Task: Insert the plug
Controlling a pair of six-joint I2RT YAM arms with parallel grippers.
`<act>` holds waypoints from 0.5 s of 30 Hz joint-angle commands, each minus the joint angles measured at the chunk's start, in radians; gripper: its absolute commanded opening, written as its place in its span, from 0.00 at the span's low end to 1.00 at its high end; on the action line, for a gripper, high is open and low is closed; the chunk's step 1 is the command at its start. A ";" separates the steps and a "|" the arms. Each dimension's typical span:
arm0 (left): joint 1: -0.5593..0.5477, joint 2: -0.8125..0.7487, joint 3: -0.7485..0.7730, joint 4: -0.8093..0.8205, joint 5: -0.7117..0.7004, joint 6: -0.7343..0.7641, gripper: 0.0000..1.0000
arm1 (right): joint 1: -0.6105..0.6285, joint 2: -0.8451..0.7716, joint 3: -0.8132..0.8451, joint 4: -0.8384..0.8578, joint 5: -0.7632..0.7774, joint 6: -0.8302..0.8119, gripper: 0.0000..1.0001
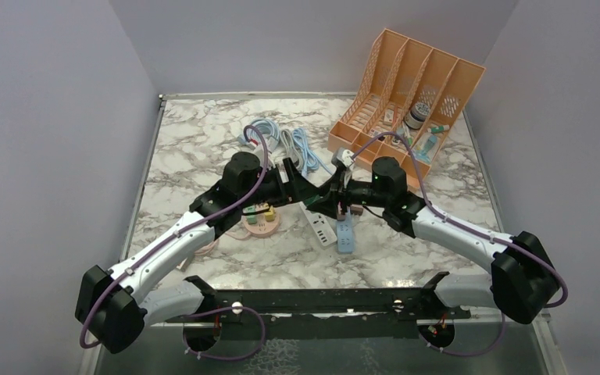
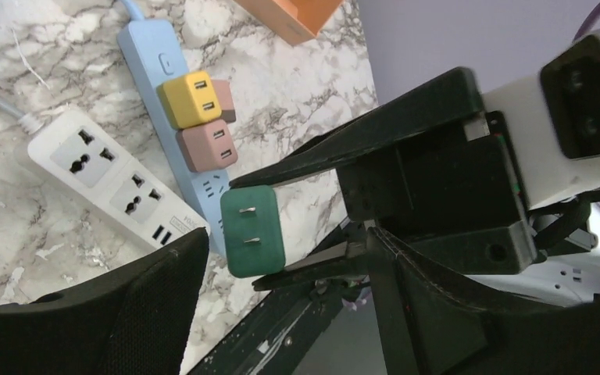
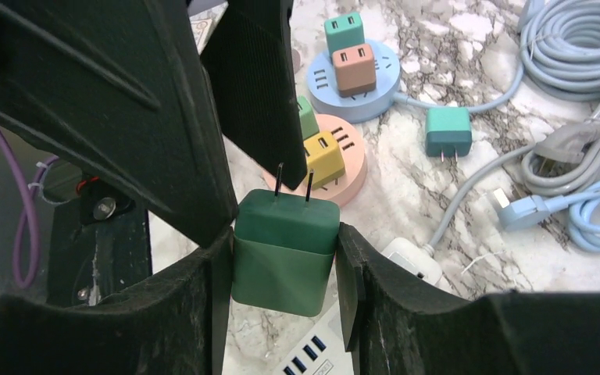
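Green plug (image 3: 283,266) is clamped between the two fingers of the right pincer (image 3: 283,238), one finger against each side of its body. Its two flat prongs are uncovered and point away from the right wrist. The plug is held in the air above the marble bench (image 1: 203,148), not seated in any socket. Facing the prongs is the left pincer (image 2: 287,234): its fingers stand apart and grip nothing, and in the left wrist view the prong face of the plug shows just ahead of them. Below the plug lies a white power strip (image 2: 113,180), its USB ports visible under the plug in the right wrist view. Just beside it lies a blue power strip (image 2: 152,55) carrying a yellow charger (image 2: 191,98) and a pink charger (image 2: 207,144), side by side and touching. To the left of the strips rests a pink round socket (image 3: 348,176) holding a yellow cube (image 3: 322,156) and a green cube (image 3: 306,117). Just beyond it in the right wrist view, a blue round socket (image 3: 375,98) holds a teal cube (image 3: 344,31) and an orange cube (image 3: 354,69). A loose teal plug (image 3: 448,131) lies on the bench near the blue round socket. Farther back lie coiled grey and blue cables (image 3: 570,47). An orange file rack (image 1: 406,94) stands at the far right of the bench.
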 commanded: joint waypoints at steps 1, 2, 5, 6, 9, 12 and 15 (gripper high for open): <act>0.011 0.007 -0.043 0.025 0.079 -0.022 0.73 | 0.001 0.010 0.015 0.093 -0.044 -0.039 0.21; 0.013 0.011 -0.051 0.024 0.080 -0.024 0.70 | 0.001 0.009 0.010 0.101 -0.045 -0.037 0.21; 0.020 0.030 -0.071 0.042 0.097 -0.035 0.57 | 0.001 0.011 0.005 0.116 -0.046 -0.032 0.21; 0.022 0.036 -0.076 0.054 0.105 -0.041 0.53 | 0.001 0.011 0.005 0.118 -0.049 -0.030 0.21; 0.026 0.049 -0.088 0.102 0.132 -0.068 0.40 | 0.001 0.018 0.013 0.109 -0.065 -0.017 0.21; 0.027 0.062 -0.096 0.158 0.156 -0.097 0.22 | 0.001 0.027 0.026 0.087 -0.063 0.011 0.21; 0.027 0.066 -0.099 0.193 0.178 -0.108 0.09 | 0.000 0.028 0.029 0.078 -0.039 0.043 0.24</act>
